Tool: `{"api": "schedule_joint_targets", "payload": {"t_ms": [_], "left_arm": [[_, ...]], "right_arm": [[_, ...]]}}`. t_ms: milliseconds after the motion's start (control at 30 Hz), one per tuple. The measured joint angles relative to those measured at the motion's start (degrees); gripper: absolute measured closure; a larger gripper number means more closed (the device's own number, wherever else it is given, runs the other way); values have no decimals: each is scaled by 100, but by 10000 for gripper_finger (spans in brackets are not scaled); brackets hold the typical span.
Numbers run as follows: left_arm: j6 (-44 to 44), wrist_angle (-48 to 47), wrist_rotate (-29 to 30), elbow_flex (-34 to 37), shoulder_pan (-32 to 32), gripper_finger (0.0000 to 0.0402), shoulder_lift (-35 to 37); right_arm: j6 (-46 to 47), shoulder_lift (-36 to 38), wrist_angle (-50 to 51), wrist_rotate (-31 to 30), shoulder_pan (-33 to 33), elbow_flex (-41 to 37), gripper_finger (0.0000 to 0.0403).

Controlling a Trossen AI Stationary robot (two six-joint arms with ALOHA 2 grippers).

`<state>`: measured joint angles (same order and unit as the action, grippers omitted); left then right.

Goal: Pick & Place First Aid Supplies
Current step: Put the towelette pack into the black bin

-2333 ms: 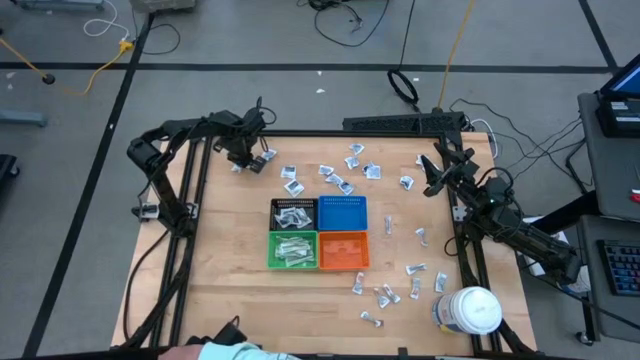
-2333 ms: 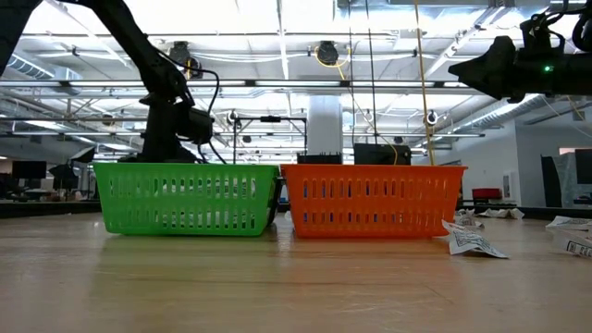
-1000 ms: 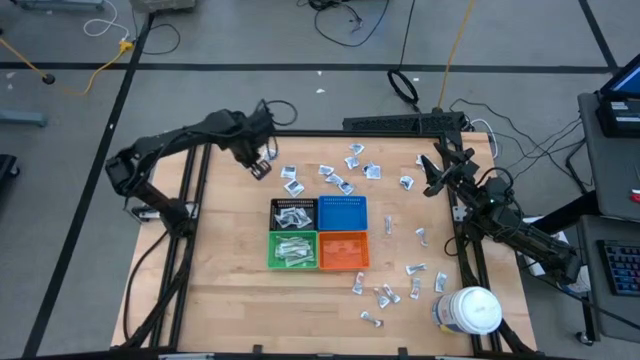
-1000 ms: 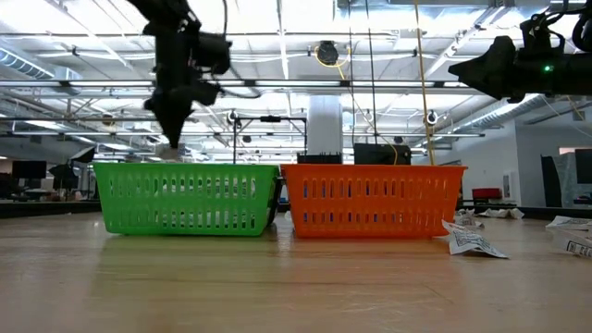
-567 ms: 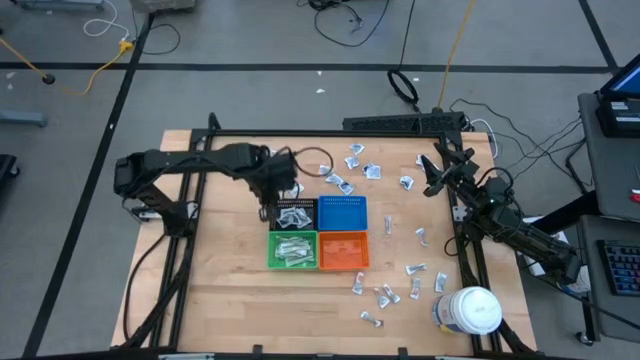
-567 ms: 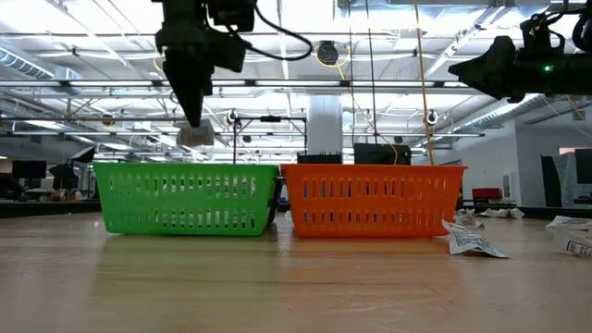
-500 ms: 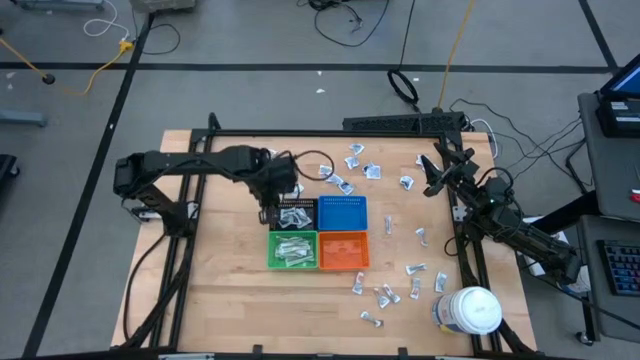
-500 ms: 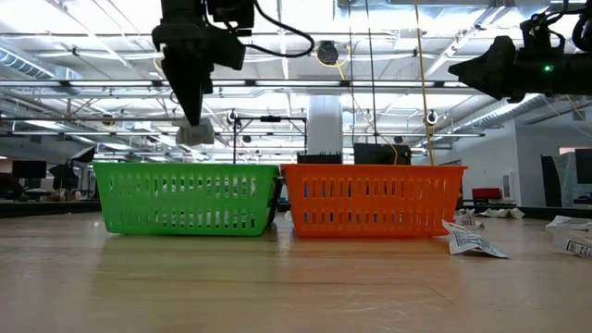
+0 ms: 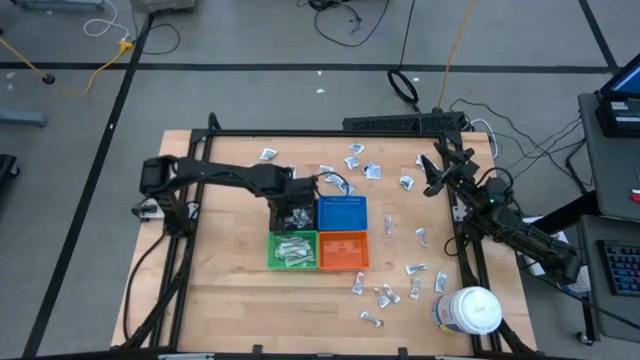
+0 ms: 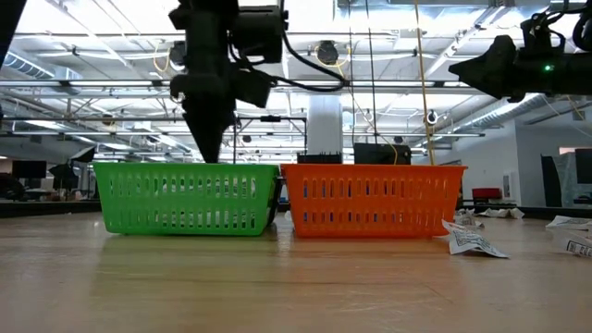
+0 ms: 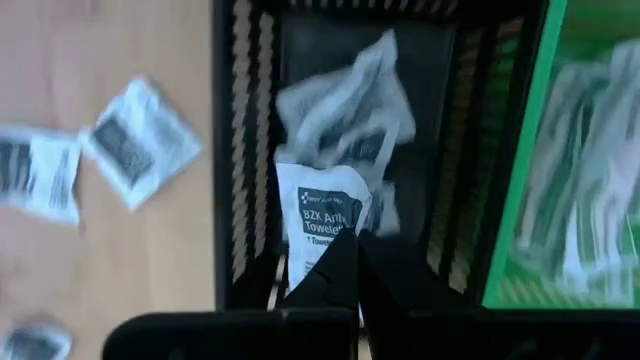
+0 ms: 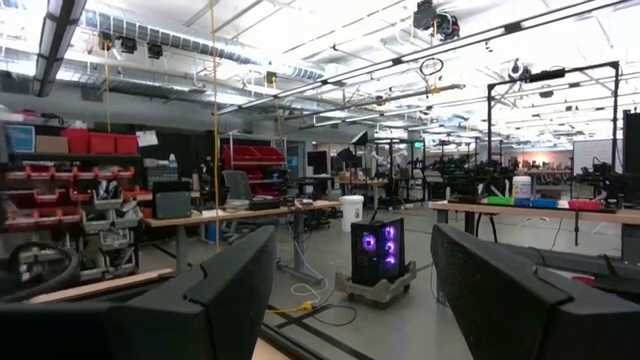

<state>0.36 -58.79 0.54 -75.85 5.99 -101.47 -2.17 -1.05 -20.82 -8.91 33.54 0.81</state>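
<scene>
Fingers of the left gripper are clamped on a wrapped towelette packet right over the black bin. Best to let go only once the packet sits squarely inside the walls, then rise straight. Right gripper waits at the far right edge, fingers apart. More packets litter the wooden tabletop; a workshop with benches lies beyond.

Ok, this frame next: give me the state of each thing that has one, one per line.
left pincer: shut on a towelette packet, above the black bin
right pincer: open, empty, at the table's right edge
black bin: holds packets
green bin: holds packets
blue bin: looks empty
orange bin: looks empty
white jar: upright
</scene>
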Motion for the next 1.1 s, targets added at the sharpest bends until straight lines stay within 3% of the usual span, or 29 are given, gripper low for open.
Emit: {"api": "schedule_joint_targets", "payload": {"t_ms": [233, 533, 700, 867, 1100], "left_arm": [[-219, 261, -33, 1, -133, 378, -138], [-238, 183, -46, -133, -191, 236, -140], [-232, 182, -57, -275, -150, 185, -140], [-603, -39, -68, -549, 190, 163, -140], [-612, -339, -66, -890, 796, 160, -140]], "right_arm": [[0, -1, 1, 0, 0, -1, 140], [0, -1, 9, 0, 0, 1, 140], [0, -1, 11, 0, 0, 1, 140], [0, -1, 11, 0, 0, 0, 140], [0, -1, 11, 0, 0, -1, 140]]}}
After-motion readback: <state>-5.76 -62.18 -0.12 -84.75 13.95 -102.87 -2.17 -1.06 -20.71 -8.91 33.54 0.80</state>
